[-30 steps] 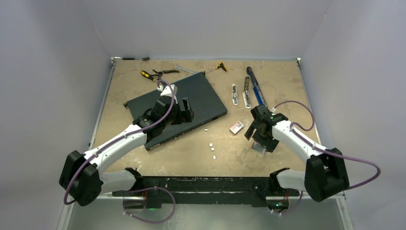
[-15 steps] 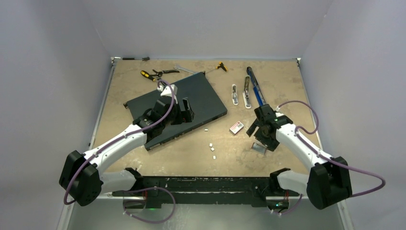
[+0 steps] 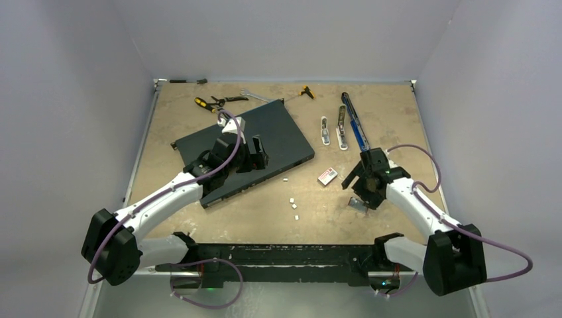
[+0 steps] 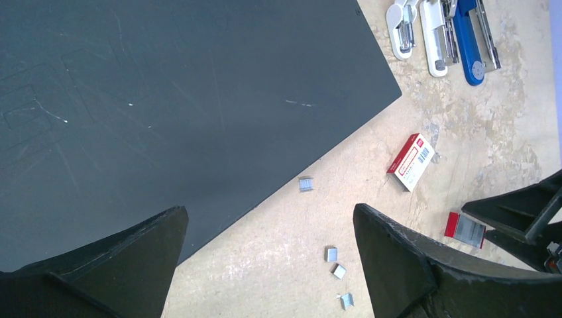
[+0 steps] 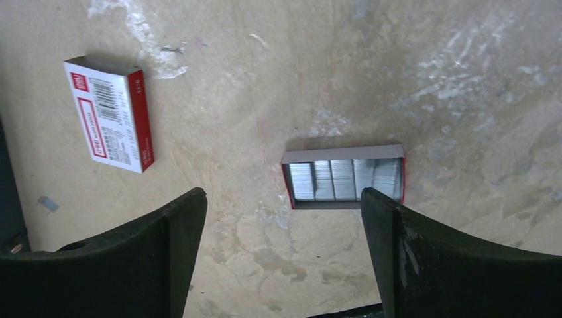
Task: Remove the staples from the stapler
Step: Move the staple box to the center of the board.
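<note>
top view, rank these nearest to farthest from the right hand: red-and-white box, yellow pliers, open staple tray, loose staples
1. open staple tray, just under the right hand
2. red-and-white box, to its left
3. loose staples, mid-table
4. yellow pliers, far-left corner

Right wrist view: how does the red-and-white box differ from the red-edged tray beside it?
The red-and-white box is closed, showing a barcode label; the red-edged tray is open, showing silvery staple strips. The box lies tilted in this view; the tray lies square. The box sits off to the left; the tray faces the gap of the right tool. Both rest on the table, untouched.
</note>
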You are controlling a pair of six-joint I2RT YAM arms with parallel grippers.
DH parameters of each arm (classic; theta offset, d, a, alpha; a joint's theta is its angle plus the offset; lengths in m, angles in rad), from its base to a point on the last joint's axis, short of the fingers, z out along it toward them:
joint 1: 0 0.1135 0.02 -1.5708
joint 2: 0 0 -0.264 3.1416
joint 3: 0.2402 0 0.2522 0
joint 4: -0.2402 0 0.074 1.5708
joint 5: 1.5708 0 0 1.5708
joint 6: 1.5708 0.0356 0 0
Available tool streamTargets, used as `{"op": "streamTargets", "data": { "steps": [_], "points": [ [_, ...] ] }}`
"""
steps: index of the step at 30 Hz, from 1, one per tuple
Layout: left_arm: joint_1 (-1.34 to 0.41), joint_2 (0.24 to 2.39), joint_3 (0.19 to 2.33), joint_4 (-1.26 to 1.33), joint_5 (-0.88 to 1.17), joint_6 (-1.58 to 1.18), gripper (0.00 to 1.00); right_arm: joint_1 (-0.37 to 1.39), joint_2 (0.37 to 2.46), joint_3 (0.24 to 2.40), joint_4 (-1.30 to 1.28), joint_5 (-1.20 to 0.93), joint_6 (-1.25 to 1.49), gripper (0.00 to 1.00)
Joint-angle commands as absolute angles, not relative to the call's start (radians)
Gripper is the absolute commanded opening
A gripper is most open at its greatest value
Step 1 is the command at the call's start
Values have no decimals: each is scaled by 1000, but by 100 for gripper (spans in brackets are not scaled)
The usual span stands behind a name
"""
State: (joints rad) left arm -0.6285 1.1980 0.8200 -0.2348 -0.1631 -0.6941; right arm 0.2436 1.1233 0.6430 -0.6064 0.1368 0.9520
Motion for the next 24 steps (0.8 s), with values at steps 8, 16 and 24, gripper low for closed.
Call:
{"op": "streamTargets", "data": {
  "steps": [8,16,24],
  "points": [
    [-621,1179,832,-223,-156,-685,93,266,1172,643,-512,87,851,87],
    [-621,1190,832,-221,-150,-686,93,339,1267,680,-479,129,855,87],
    [-621,1185,833,-225,-161,-684,93,366,1316,710,-471,143,850,87]
  ]
}}
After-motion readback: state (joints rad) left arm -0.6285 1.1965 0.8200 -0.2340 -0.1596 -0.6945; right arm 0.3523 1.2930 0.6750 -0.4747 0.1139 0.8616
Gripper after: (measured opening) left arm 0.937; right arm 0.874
